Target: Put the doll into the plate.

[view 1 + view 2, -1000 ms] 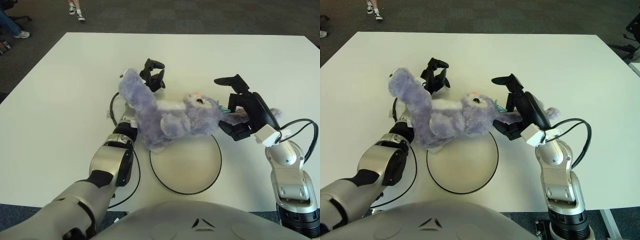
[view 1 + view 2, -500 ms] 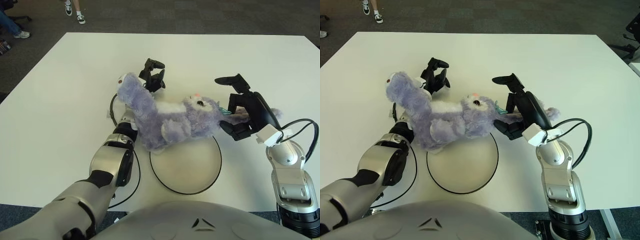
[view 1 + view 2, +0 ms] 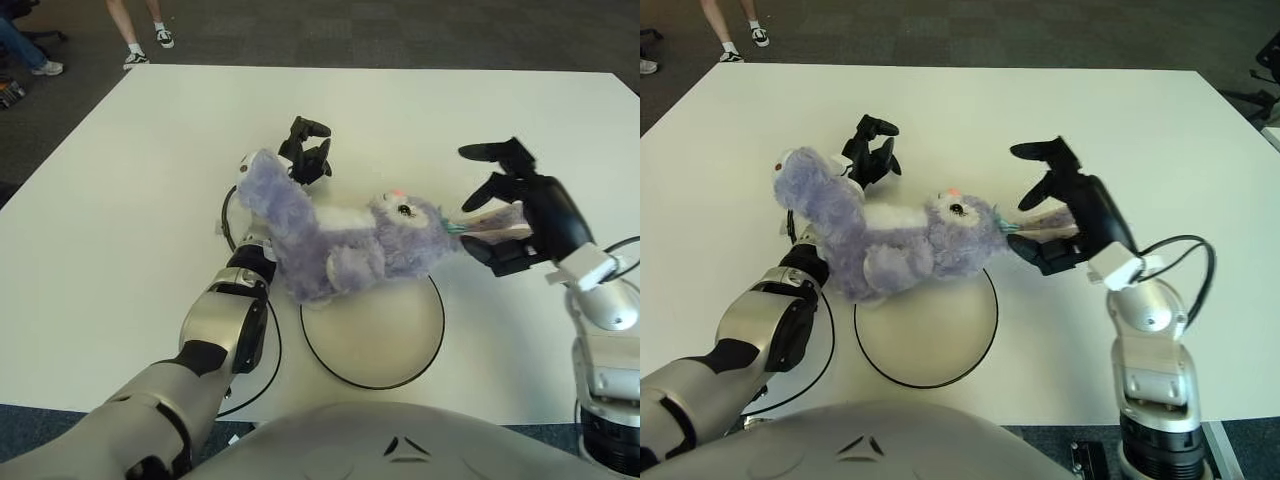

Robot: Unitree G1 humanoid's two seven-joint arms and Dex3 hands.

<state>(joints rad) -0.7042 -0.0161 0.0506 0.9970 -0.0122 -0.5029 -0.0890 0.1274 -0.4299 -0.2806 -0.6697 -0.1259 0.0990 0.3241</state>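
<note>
Here, the purple plush doll (image 3: 345, 240) is draped over the left hand (image 3: 305, 155), whose fingers are curled empty. It overlaps the plate's (image 3: 372, 335) far rim. The right hand (image 3: 510, 205) is spread beside its ear.

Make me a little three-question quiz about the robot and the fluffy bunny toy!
1. True or false: the purple plush doll lies fully inside the plate.
2. Which robot hand is beside the doll's head: (a) left robot hand or (b) right robot hand?
3. Fill in: the plate has a ____ rim.

Key: 1. False, it only overlaps the plate's far edge. 2. b. 3. black.
</note>
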